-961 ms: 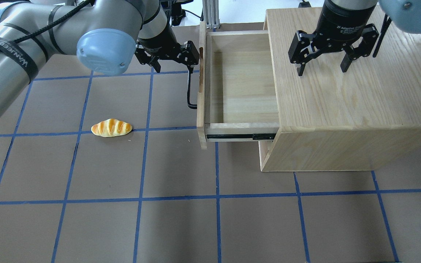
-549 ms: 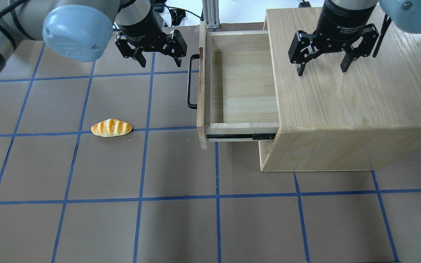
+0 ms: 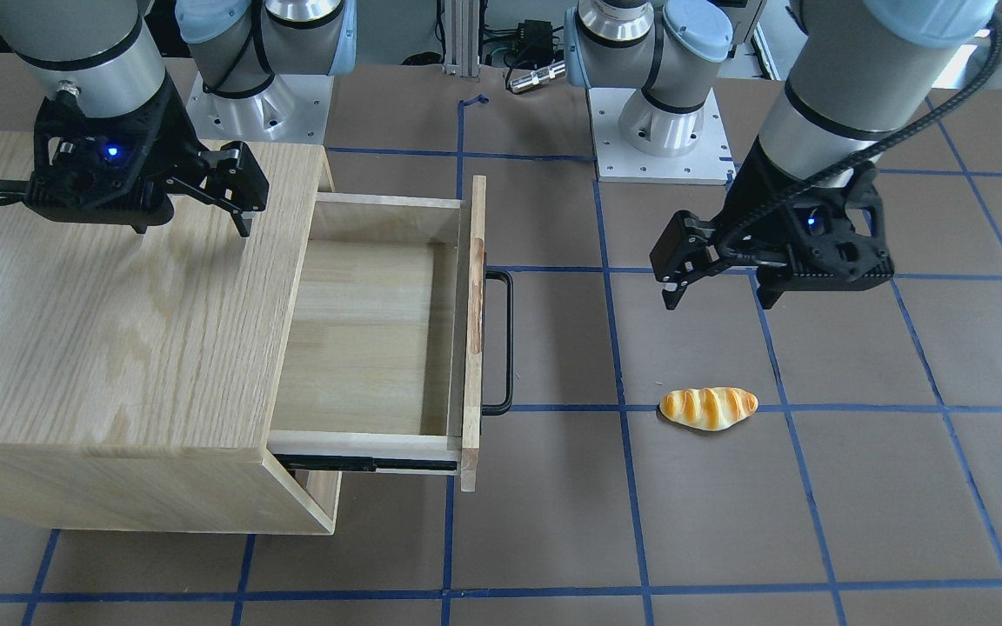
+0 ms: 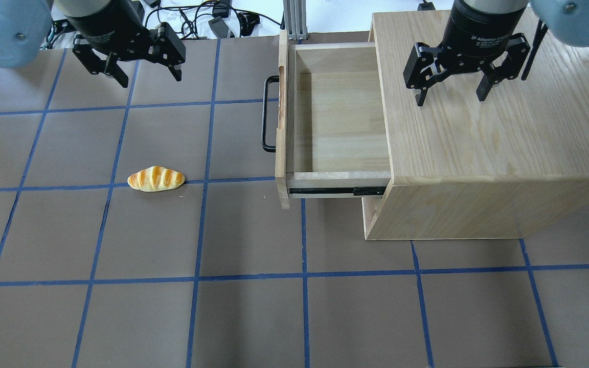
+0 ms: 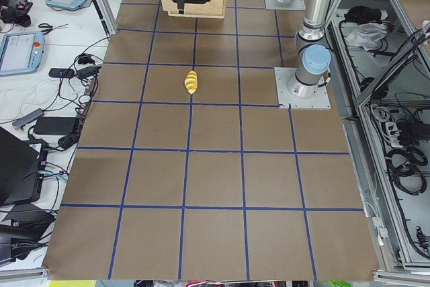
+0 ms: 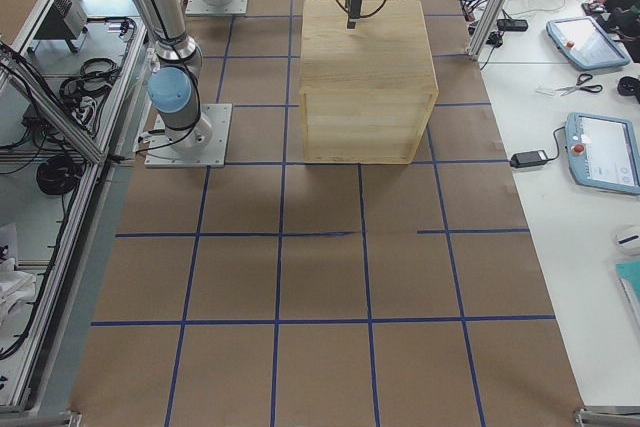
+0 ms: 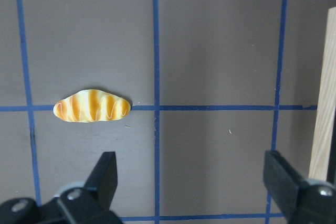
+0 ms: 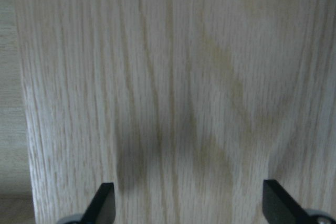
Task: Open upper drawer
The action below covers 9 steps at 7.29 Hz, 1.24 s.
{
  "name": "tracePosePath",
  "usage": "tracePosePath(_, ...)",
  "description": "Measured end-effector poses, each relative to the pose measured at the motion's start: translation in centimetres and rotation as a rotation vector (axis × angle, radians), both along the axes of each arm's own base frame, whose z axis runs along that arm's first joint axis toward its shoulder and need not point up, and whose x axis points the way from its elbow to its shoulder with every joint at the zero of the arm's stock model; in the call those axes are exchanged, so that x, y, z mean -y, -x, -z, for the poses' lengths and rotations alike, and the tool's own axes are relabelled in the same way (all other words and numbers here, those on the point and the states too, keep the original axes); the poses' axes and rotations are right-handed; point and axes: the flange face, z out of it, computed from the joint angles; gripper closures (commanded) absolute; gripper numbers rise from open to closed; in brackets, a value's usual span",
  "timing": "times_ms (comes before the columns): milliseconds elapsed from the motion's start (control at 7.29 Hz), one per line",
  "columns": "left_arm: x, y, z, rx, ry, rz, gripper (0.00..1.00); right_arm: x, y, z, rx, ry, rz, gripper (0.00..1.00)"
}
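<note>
The upper drawer (image 4: 335, 117) stands pulled out of the cabinet toward the left, its pale-wood inside empty. Its black bar handle (image 4: 266, 113) is free. In the front-facing view the drawer (image 3: 370, 339) and its handle (image 3: 501, 343) show the same. My left gripper (image 4: 149, 76) is open and empty, hovering over the table well left of the handle; it also shows in the front-facing view (image 3: 717, 300) and the left wrist view (image 7: 191, 182). My right gripper (image 4: 450, 99) is open and empty just above the cabinet top (image 8: 173, 77).
A toy bread roll (image 4: 156, 179) lies on the brown table left of the drawer, below my left gripper in the left wrist view (image 7: 92, 106). The oak cabinet (image 4: 489, 128) fills the back right. The two arm bases (image 3: 657, 130) stand at the table's robot side.
My left gripper has moved left, away from the drawer handle it was next to. The drawer and my right gripper have not moved.
</note>
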Motion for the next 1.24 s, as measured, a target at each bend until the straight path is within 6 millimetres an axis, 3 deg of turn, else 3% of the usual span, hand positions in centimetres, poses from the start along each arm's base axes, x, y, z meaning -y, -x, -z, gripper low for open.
tracePosePath(275, -1.3, -2.3, -0.6, 0.030, -0.034, -0.004, 0.00, 0.0, 0.0, 0.0, 0.000, 0.000, 0.000, 0.00)
tracePosePath(686, -2.7, -2.6, 0.3, 0.035, -0.065, -0.003, 0.00, 0.0, 0.0, 0.1, 0.000, -0.001, 0.000, 0.00)
tracePosePath(1235, -2.9, -2.7, 0.9, 0.032, -0.075, -0.007, 0.00, 0.0, 0.0, 0.0, 0.000, 0.000, 0.000, 0.00)
